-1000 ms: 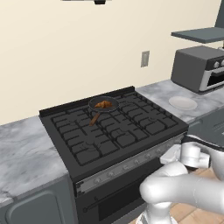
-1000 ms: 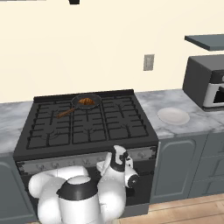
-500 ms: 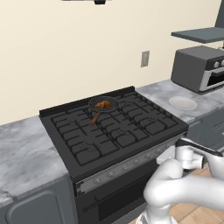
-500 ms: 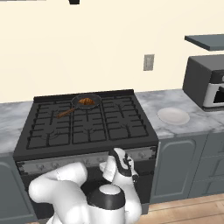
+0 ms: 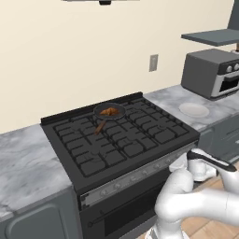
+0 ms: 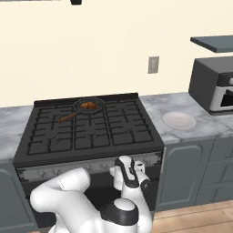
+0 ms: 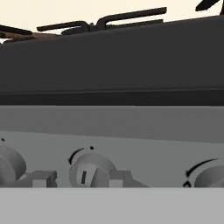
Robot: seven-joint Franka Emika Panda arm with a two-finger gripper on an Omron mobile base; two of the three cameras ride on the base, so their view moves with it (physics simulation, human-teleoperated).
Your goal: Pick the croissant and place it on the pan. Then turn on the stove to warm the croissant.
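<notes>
Croissant [image 5: 109,111] sits in pan [image 5: 103,114] on stove [image 5: 140,140] rear burner; gripper [image 7: 83,178] close at a front knob [image 7: 89,168], finger spread can't tell.

Left base view: behind-left, high, looking forward and down over the stove [image 5: 126,140]. Right base view: behind-right, same stove [image 6: 91,129], shared cooktop, counter, white plate [image 6: 179,120]. Hand view: low, very near, level with the knob strip [image 7: 131,140], facing a knob [image 7: 89,170]
</notes>
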